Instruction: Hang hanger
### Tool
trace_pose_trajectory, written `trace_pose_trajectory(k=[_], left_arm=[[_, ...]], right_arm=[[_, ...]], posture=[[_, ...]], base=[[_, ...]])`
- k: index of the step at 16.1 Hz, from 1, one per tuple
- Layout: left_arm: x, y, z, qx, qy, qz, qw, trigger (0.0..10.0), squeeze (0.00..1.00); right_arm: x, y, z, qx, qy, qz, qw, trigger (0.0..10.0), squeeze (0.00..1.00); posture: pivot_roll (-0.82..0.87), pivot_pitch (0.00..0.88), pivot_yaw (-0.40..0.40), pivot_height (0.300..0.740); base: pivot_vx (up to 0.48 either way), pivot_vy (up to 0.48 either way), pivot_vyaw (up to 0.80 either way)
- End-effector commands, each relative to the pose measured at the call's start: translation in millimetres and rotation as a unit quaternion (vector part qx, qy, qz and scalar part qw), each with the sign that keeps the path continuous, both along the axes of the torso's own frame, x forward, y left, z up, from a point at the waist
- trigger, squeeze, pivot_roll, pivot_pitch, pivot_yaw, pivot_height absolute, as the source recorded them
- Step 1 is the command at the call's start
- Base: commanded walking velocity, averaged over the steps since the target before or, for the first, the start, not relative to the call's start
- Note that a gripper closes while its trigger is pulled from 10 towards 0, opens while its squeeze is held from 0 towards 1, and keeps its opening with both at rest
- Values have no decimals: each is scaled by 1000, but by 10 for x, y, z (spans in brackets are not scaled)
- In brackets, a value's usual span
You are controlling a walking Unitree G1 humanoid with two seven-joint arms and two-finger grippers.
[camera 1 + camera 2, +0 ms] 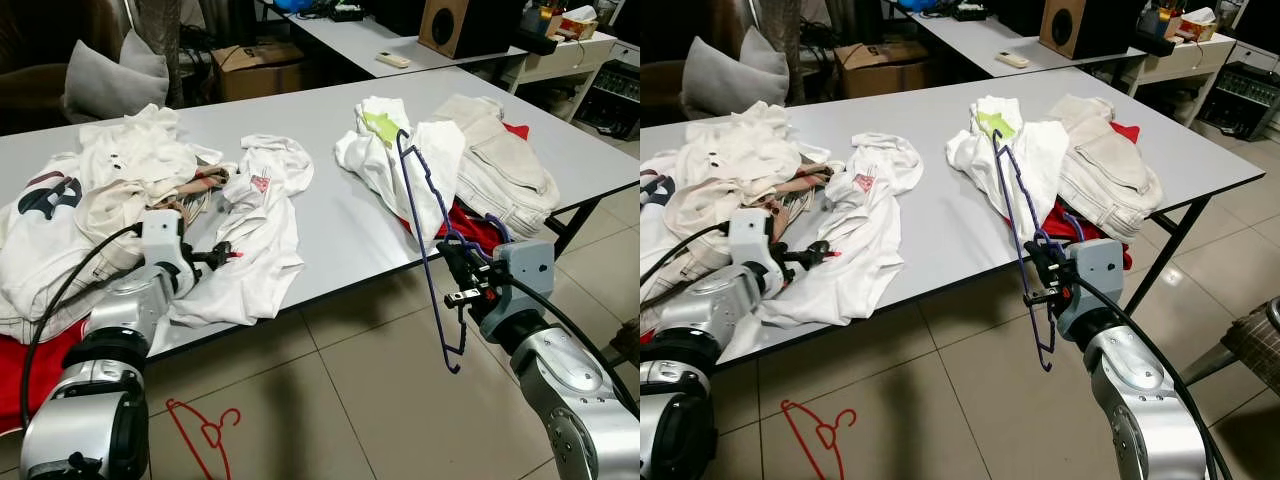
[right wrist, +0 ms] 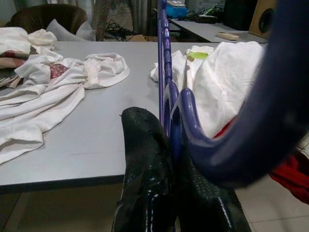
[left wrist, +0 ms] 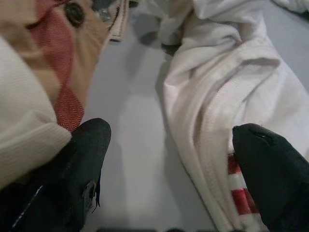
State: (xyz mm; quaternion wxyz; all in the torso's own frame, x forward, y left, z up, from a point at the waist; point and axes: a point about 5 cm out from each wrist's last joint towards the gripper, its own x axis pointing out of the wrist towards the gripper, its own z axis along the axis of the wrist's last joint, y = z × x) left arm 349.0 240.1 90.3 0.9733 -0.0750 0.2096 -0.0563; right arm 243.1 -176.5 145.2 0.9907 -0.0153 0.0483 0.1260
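— What am I looking at on your right side?

— I'm holding the purple hanger (image 1: 425, 240) in the right claw (image 1: 462, 280), fingers clamped tight on its wire, just off the near edge of the grey tabletop (image 1: 330, 215). The hanger is standing nearly upright, its top end reaching over the white shirt (image 1: 400, 160) with the green tag, its bottom end hanging below the tabletop edge above the tiled floor (image 1: 350, 400).

— What's crowding that side?

— Beside the white shirt, beige trousers (image 1: 500, 165) are lying folded over a red garment (image 1: 470, 225) that's poking out at the edge. Behind the tabletop, a second desk is carrying a wooden speaker (image 1: 445, 25) and a remote.

— And the left?

— The left claw (image 1: 222, 257) is resting low over the tabletop with its fingers (image 3: 87, 145) spread apart, gripping nothing; between them I'm seeing bare tabletop, with a white T-shirt (image 1: 255, 235) with a red print on one side and a tan garment (image 3: 72, 43) with red herringbone lining on the other. A big heap of white clothes (image 1: 110, 180) is covering the far left of the tabletop.

— Anything underfoot?

— A red hanger (image 1: 205, 430) is lying on the floor near my left arm.
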Motion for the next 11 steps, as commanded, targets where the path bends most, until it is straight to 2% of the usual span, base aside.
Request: trace_pose_trajectory(k=[1, 2, 4, 5, 6, 8, 9, 10, 11], left_arm=[[1, 46, 23, -8, -3, 1, 1000, 7765, 0], [-5, 38, 10, -14, -1, -13, 1000, 4314, 0], [-12, 36, -10, 8, 1, -27, 1000, 745, 0], [-11, 33, -15, 23, 1, -31, 999, 0, 0], [-11, 20, -20, 23, 1, -36, 999, 0, 0], [-17, -9, -34, 30, 5, -60, 998, 157, 0], [-31, -9, -55, 68, 11, -82, 994, 863, 0], [-36, -8, -62, 79, 12, -88, 993, 863, 0], [-42, 0, -74, 93, 16, -91, 991, 39, 0]], right_arm=[[33, -26, 30, -4, -8, -4, 1000, 10000, 0], [35, -26, 30, -5, -8, -3, 1000, 10000, 0], [38, -24, 32, -5, -9, -2, 1000, 10000, 0], [38, -27, 33, -6, -9, -2, 1000, 10000, 0], [36, -31, 34, -6, -9, -2, 1000, 10000, 0], [26, -42, 29, -7, -8, -4, 1000, 10000, 0], [21, -40, 26, -7, -8, -4, 1000, 10000, 0], [19, -39, 26, -6, -8, -4, 1000, 10000, 0], [18, -36, 22, -6, -8, -4, 1000, 10000, 0]], posture=[[-208, 0, -4, 740], [-208, 0, -4, 740], [-207, 0, -7, 740], [-209, 0, -7, 740], [-209, 0, -7, 740], [-210, 0, -5, 740], [-210, 0, -4, 740], [-210, 0, -4, 740], [-208, 0, -5, 740]], base=[[0, 0, 0], [0, 0, 0], [0, 0, 0], [0, 0, 0], [0, 0, 0], [0, 0, 0], [0, 0, 0], [0, 0, 0], [0, 0, 0]])
